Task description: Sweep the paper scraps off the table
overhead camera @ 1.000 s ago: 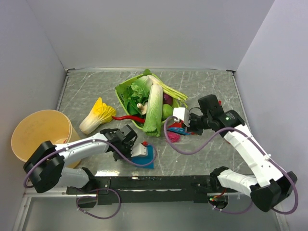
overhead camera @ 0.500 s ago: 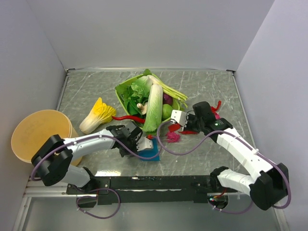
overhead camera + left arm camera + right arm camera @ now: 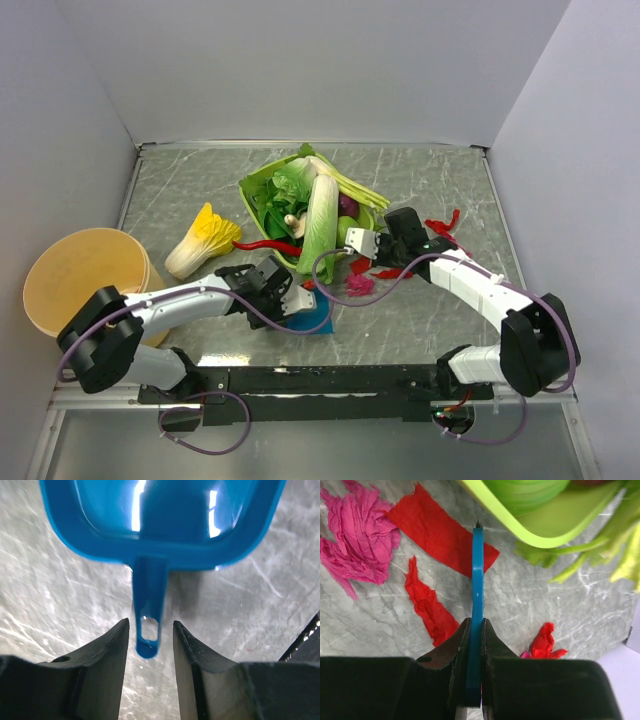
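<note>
Early: paper scraps are lying unswept on the table beside the green basket, right gripper is clamping a blue brush over them, left gripper is straddling the dustpan handle, jaws apart.

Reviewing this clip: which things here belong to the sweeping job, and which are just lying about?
Job: paper scraps, table, blue dustpan, thin blue tool in the right gripper.
Lying about: green basket of vegetables, loose cabbage, red chili pepper, tan bucket (role unclear).
</note>
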Controlling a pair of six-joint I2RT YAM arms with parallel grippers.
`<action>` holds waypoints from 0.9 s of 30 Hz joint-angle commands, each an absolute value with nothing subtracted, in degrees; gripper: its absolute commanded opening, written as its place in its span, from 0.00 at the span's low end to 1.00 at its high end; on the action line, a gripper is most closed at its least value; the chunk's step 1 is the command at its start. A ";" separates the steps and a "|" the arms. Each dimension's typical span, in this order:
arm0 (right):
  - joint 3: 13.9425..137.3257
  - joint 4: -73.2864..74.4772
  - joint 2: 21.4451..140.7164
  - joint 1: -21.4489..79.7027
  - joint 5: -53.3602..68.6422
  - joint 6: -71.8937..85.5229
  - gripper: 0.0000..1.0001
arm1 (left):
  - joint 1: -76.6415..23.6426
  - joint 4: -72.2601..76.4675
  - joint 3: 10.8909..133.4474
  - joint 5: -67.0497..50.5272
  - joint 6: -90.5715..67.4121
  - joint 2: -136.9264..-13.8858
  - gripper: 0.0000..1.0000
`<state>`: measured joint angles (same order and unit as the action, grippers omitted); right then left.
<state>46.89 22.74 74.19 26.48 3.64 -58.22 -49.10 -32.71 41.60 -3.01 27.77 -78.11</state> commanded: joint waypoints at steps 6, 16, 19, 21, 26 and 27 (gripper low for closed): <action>47.90 28.37 74.10 27.33 8.25 -57.04 0.00 | -48.78 -33.14 36.39 -1.23 29.71 -72.51 0.44; 51.31 40.41 69.52 28.65 14.49 -49.68 0.00 | -48.69 -31.55 37.97 -3.16 30.50 -74.18 0.44; 55.26 43.05 69.52 27.34 15.55 -43.36 0.00 | -48.78 -31.55 37.97 -4.83 30.24 -74.53 0.43; 56.95 43.77 69.61 25.76 15.73 -40.27 0.00 | -48.78 -31.55 38.06 -5.89 30.15 -74.79 0.40; 60.29 43.33 68.29 21.27 12.33 -29.19 0.00 | -48.78 -33.13 39.63 -7.56 29.79 -75.23 0.13; 61.16 43.33 68.20 20.23 10.39 -27.35 0.00 | -48.78 -34.44 40.07 -7.99 29.88 -75.32 0.09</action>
